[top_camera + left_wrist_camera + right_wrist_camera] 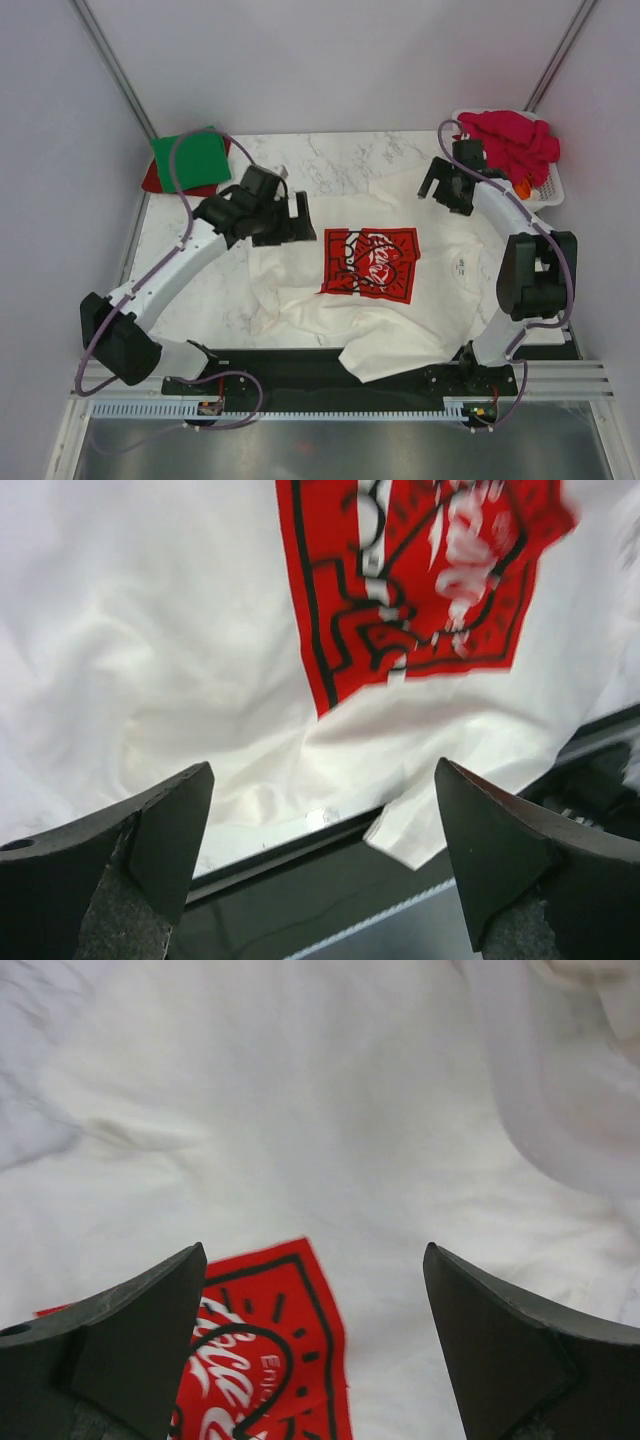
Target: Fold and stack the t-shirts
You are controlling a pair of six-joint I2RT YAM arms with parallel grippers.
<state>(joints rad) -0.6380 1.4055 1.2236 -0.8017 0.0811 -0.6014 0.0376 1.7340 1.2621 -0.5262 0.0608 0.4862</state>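
Near edge: the white t-shirt (420,300) is lying front up on the marble-patterned worktop (330,160). Its lower hem is draping over the near edge onto the black base plate (290,365) between the arm bases.

Left arm (165,265): it is reaching from the near left corner diagonally inward, with the wrist bending over the shirt's left side. The left tool (298,215) is hovering above the cloth with its jaws spread wide and nothing between them. The left wrist view is showing rumpled white fabric and the print's lower corner.

Right arm (530,265): it is rising from the near right, folding at the elbow and stretching toward the far side. The right tool (445,190) is hanging over the shirt's upper right area, jaws likewise spread wide and empty.

Materials: the shirt is soft and creased, with folds bunching at the left. A red square print (370,262) with black and white line work is sitting mid-chest.

Far left corner: a folded green t-shirt (192,155) is resting flat on top of a red t-shirt (150,180).

Far right corner: a white slatted basket (550,190) is holding a crumpled magenta t-shirt (510,135), with an orange t-shirt (522,185) showing beneath it.
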